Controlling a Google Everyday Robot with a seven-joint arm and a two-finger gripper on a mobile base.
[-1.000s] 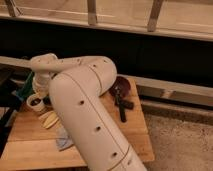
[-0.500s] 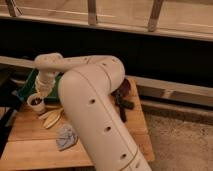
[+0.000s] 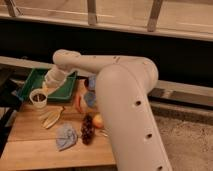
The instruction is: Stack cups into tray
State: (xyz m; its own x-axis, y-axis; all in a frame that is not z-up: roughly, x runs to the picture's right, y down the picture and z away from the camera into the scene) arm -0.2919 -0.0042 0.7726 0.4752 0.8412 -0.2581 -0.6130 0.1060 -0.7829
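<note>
Over tray [image 3: 30, 86] front, left of middle, claw [image 3: 54, 80] gripping cup, cup [image 3: 38, 97] off table.

Single high view behind the arm [image 3: 125, 95], down onto table [image 3: 30, 145].

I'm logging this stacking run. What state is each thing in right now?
Large green rectangular plastic tray: on the wooden table's back left, arm reaching over it.
Cream-white paper cup: upright, held by the gripper, lifted off the table.
Light-blue cups: on the table, right of the tray.
Crumpled blue-grey cloth: lying on the table's front.
End effector: over the tray's front, left of its middle.
</note>
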